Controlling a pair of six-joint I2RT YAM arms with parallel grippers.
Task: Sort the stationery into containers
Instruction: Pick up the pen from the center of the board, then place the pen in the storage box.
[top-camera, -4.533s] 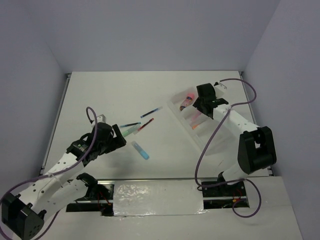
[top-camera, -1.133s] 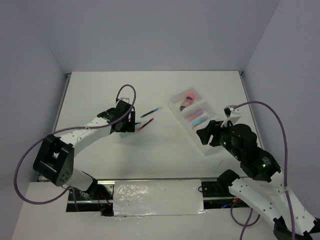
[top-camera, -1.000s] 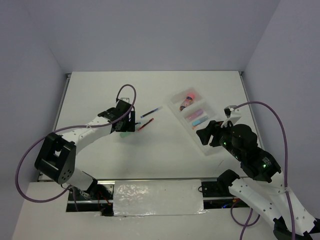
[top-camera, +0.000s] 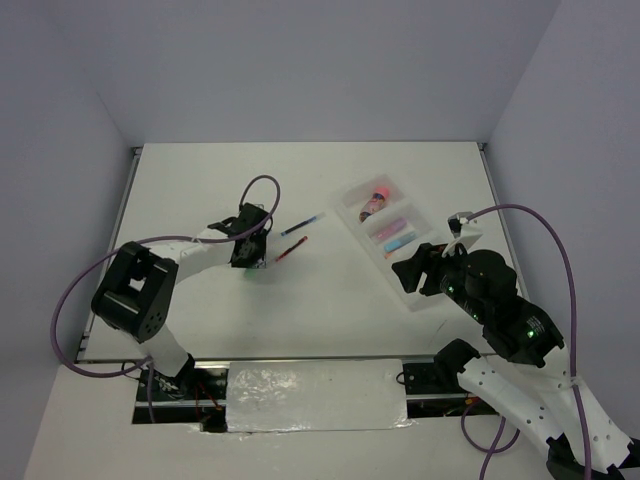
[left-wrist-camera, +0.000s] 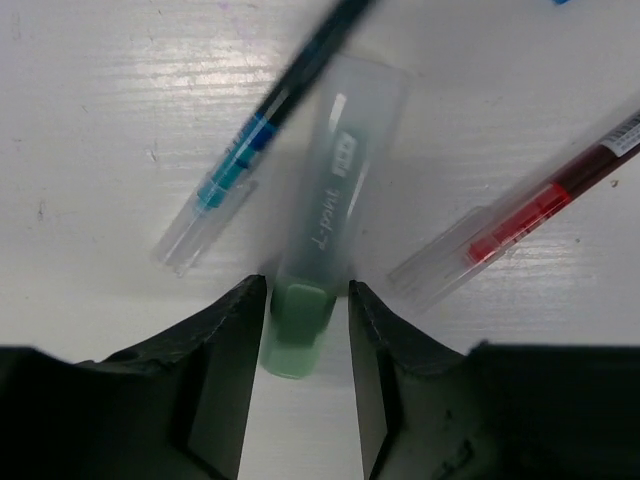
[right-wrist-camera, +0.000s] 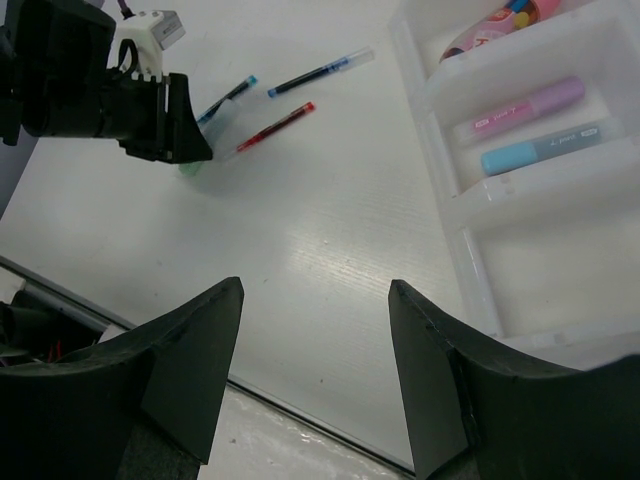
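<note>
Straddling the green stick (left-wrist-camera: 335, 200), well left of the tray (right-wrist-camera: 540, 270), the jaws of the left gripper (left-wrist-camera: 307, 300) are seen slightly parted, not clenched. The right gripper (right-wrist-camera: 315, 290) is held wide and empty at the tray's near end.

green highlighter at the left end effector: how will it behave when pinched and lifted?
Probably stiff: the green highlighter is a straight plastic barrel. Its glossy shell may slip, and the left end effector straddles only the cap end, so it could pivot. Rounded, so a nudge likely rolls it into the teal pen or red pen alongside.
</note>
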